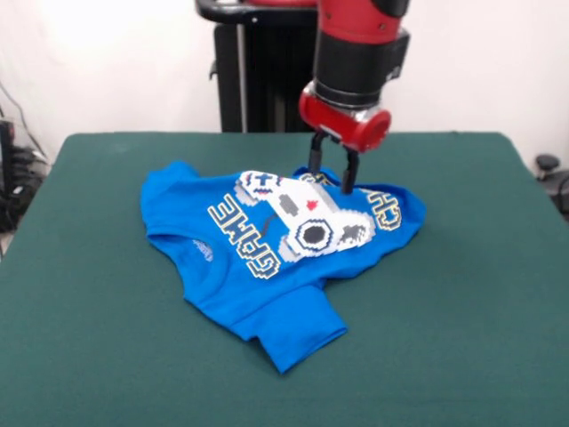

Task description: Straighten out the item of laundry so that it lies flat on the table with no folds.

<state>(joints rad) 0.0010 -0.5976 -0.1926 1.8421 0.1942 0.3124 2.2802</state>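
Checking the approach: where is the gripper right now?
In the front view, the gripper hangs over the far edge of the blue T-shirt, just right of centre, above the controller print.

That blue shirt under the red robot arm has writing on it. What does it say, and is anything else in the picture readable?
"GAME": white-and-yellow outlined letters on the blue shirt, left of the white game-controller print.
"CH…": start of a second word to the print's right; the rest is lost in folds and behind the claw.
Small mark near the collar: too blurred to read.
Nothing readable on the arm or table.
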